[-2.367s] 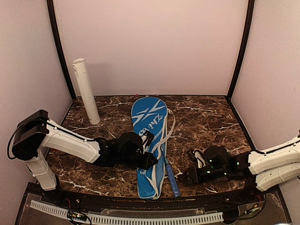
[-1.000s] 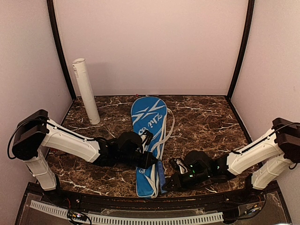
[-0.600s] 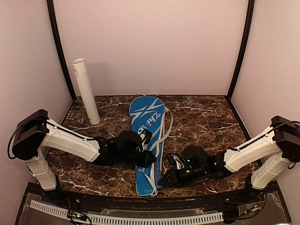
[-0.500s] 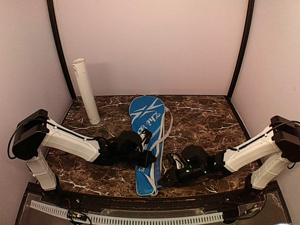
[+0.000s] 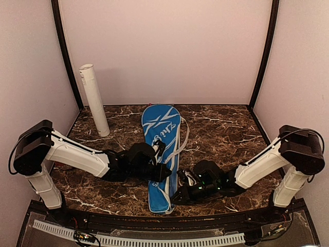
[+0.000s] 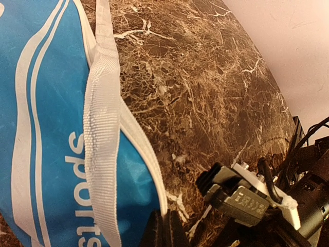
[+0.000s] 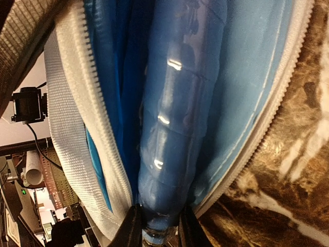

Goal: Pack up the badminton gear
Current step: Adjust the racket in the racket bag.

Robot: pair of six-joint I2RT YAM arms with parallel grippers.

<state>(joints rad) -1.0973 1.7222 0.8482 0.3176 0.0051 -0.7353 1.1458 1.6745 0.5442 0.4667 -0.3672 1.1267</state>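
The big blue racket cover (image 5: 160, 149) lies lengthwise in the middle of the table. My left gripper (image 5: 165, 176) is shut on the white trim at its right edge (image 6: 163, 206), near the narrow end. My right gripper (image 5: 178, 196) is shut on a blue racket handle (image 7: 175, 128) and holds it inside the cover's open zipper mouth (image 7: 77, 134). The handle's end sits between my fingers (image 7: 131, 229). The rest of the racket is hidden in the cover. The long white tube (image 5: 94, 100) stands leaning at the back left. No shuttlecocks are in view.
The white carry strap (image 6: 103, 118) lies loose over the cover's right side. The right gripper's body (image 6: 241, 198) sits close to my left fingers. Walls enclose the marble table (image 5: 226, 128) on three sides.
My right gripper has moved left with the blue handle, from outside the cover into its mouth. The cover has shifted slightly left. My left gripper has kept its hold.
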